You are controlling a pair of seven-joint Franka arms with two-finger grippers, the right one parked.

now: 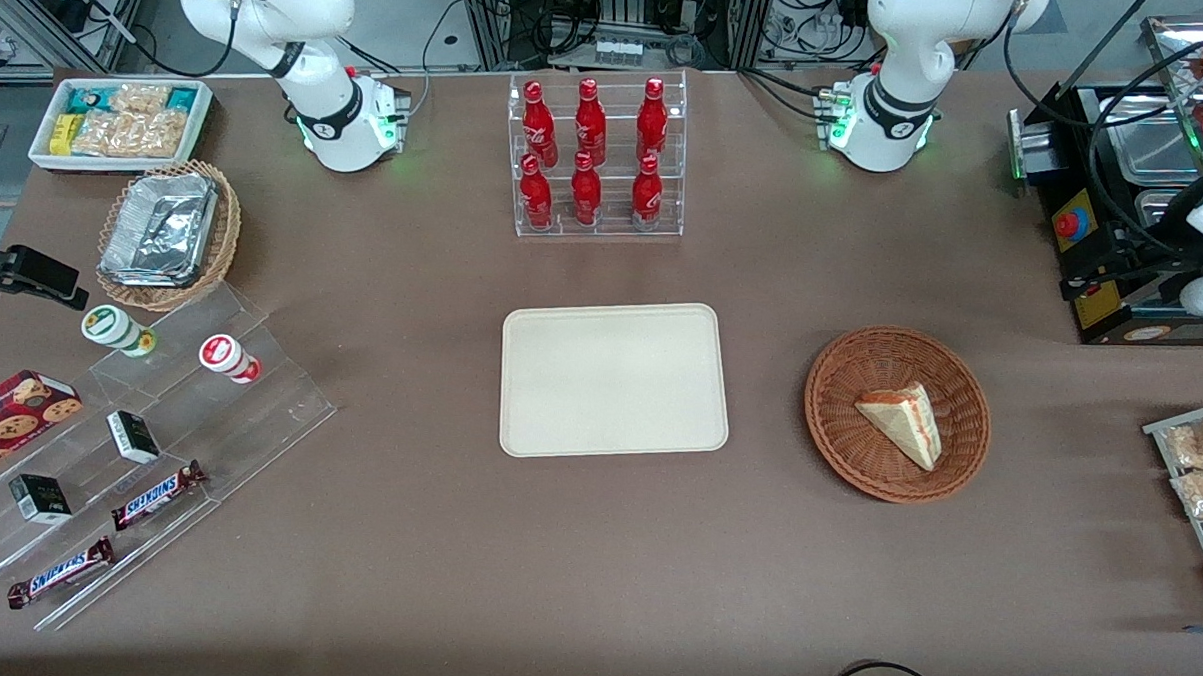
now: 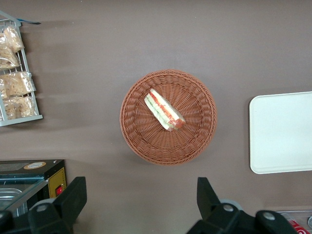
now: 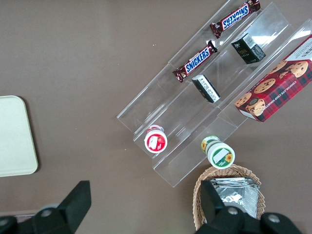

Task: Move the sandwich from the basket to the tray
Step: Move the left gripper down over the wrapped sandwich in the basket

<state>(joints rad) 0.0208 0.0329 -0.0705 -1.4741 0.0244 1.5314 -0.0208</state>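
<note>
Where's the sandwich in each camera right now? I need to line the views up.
Front: sandwich lies in the basket, toward the working arm's end from the tray.
Left wrist: sandwich in the basket, below the open gripper.
Right wrist: not in view.
Shared landmark: the tray.

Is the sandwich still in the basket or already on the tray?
In the basket: the sandwich lies there, tray bare, open gripper above.

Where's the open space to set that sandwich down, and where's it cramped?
The tray is entirely bare. Bare table also lies between the tray and the basket holding the sandwich. The open gripper hangs above the basket. The candy display steps, toward the parked arm's end, are crowded.
</note>
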